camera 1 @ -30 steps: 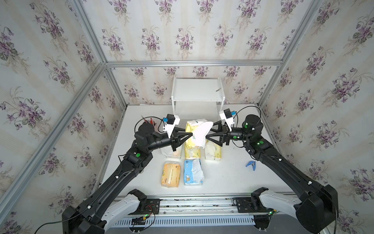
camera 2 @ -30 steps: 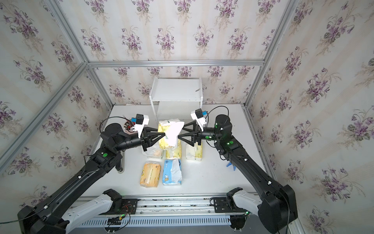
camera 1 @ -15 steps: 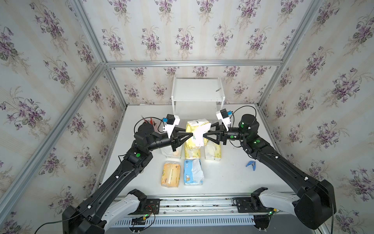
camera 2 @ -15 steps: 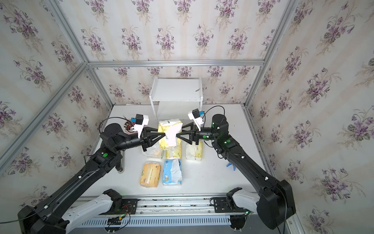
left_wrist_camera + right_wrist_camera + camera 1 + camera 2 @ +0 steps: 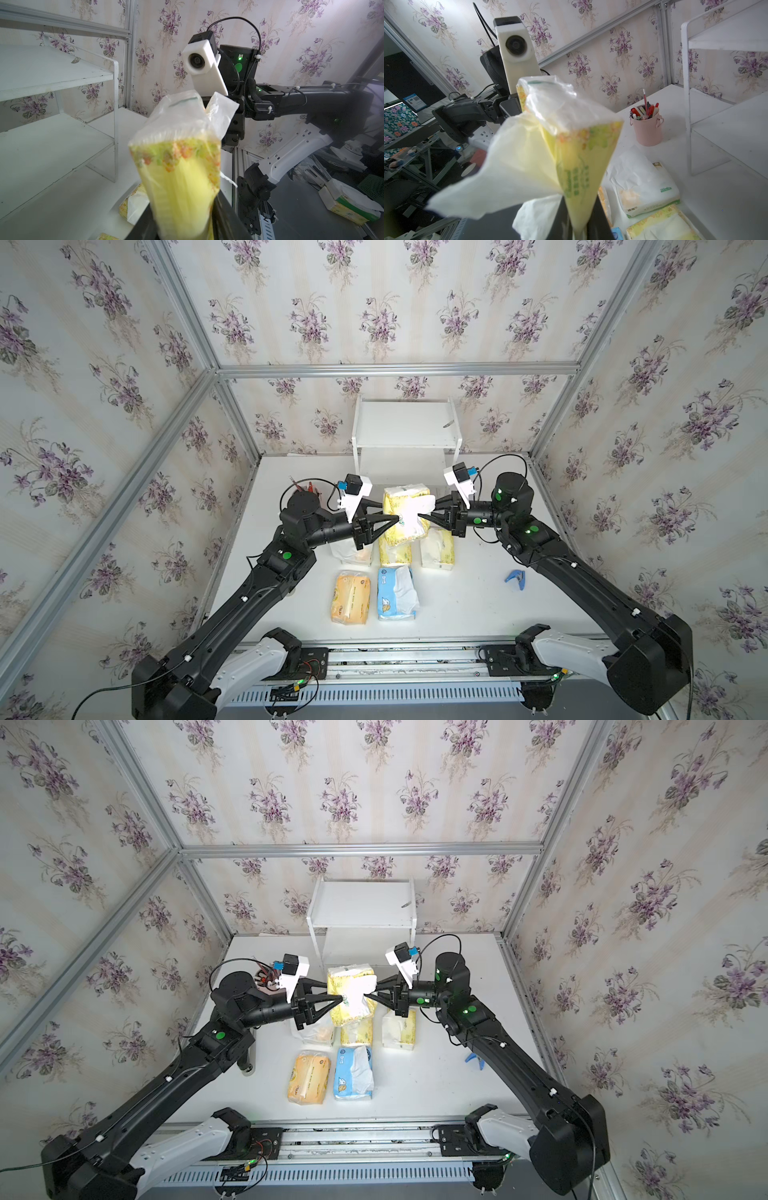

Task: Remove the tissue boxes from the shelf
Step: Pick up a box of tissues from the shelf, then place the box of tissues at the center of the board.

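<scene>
A pale yellow tissue pack [image 5: 405, 510] is held in the air over the middle of the white worktop [image 5: 465, 605], just on the 6 o'clock side of the shelf [image 5: 405, 423], a white two-tier rack of flat boards set at 12 o'clock. The pack is a soft brick wrapped in glossy, crinkled film. Small orange and green blossoms are printed along one edge, and a white tissue droops from its opened face. Green characters are printed on its side but are too blurred to be read. Its 3 o'clock end is pinched flat between the right fingers [image 5: 438, 517]. Its 9 o'clock end is seen between the left fingers [image 5: 378, 526], though whether it is pressed there cannot be told. Toward 6 o'clock, an orange pack [image 5: 351, 597], a blue-and-white pack [image 5: 397, 593] and a mostly white pack [image 5: 643, 182] are laid on the worktop, the last bearing an illegible green logo.
</scene>
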Robot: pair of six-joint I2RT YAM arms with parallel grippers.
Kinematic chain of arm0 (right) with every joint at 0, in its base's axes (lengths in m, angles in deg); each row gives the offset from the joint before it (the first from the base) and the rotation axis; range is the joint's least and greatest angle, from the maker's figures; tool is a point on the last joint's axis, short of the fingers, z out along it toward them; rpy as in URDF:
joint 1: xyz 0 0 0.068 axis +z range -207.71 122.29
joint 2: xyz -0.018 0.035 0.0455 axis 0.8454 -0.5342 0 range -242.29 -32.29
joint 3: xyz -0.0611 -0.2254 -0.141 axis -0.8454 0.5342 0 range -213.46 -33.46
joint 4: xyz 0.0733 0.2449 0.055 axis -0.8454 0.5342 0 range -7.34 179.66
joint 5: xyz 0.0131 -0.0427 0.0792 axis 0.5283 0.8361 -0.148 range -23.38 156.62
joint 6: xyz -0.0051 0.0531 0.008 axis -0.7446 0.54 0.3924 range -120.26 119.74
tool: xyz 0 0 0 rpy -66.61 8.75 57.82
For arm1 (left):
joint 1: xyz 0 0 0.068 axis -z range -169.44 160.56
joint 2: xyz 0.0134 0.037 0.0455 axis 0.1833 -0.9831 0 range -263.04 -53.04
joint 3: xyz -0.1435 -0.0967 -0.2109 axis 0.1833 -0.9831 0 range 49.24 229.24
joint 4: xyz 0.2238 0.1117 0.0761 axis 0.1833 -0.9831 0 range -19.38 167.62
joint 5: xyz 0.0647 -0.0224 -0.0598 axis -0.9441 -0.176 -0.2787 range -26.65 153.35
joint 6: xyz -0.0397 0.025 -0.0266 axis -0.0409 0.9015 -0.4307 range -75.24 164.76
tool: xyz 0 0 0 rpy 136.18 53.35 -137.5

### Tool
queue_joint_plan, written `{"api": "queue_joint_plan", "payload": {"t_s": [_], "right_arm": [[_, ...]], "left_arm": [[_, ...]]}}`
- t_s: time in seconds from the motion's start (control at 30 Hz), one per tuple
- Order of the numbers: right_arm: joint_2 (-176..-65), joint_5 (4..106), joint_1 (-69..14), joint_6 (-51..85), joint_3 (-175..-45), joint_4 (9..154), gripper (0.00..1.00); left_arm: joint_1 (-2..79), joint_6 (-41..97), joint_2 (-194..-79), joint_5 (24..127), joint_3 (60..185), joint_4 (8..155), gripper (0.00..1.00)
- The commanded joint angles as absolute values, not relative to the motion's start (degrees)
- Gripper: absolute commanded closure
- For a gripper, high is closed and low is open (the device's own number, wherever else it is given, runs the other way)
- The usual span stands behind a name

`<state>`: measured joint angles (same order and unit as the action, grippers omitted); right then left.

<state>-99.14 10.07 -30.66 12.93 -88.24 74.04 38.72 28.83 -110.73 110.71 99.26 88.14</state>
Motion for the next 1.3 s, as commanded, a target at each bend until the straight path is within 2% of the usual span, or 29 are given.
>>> {"api": "queue_joint_plan", "payload": {"t_s": [0.0, 0.07, 0.13, 0.23, 0.33, 0.53, 0.67, 0.77, 1.1, 1.27], "right_arm": [[-97.5, 14.2, -30.6, 9.6, -88.6, 77.4, 0.92], [-96.8, 15.5, -30.7, 8.1, -89.1, 79.8, 0.93], [-96.3, 17.2, -30.7, 6.6, -89.6, 82.9, 0.93], [-95.6, 20.7, -30.7, 3.2, -90.3, 89.8, 0.93], [-93.9, 24.0, -30.7, 1.4, -89.8, 95.0, 0.93], [-90.2, 28.7, -30.7, 2.6, -89.0, 108.0, 0.94], [-87.4, 30.7, -30.7, 6.3, -87.4, 113.9, 0.93], [-86.2, 31.1, -30.7, 8.7, -85.4, 117.4, 0.93], [-86.9, 26.1, -30.7, 17.3, -70.5, 117.5, 0.94], [-86.0, 26.8, -30.7, 20.6, -66.4, 115.6, 0.94]], "left_arm": [[38.7, 30.5, -109.8, 108.7, 99.4, 86.5, 0.46], [38.7, 31.1, -108.9, 107.6, 99.4, 85.1, 0.37], [38.7, 31.7, -107.8, 106.1, 99.3, 83.7, 0.33], [38.7, 32.0, -105.5, 101.5, 98.9, 81.8, 0.21], [38.6, 32.1, -102.8, 95.1, 97.4, 81.1, 0.13], [38.7, 30.1, -96.0, 70.2, 92.3, 79.7, 0.00], [38.6, 28.5, -93.5, 59.2, 89.7, 78.6, 0.01], [38.5, 27.9, -92.7, 55.2, 88.8, 77.2, 0.01], [38.4, 27.0, -91.1, 54.2, 87.1, 75.9, 0.01], [38.4, 26.6, -91.0, 54.6, 86.8, 76.0, 0.01]]}}
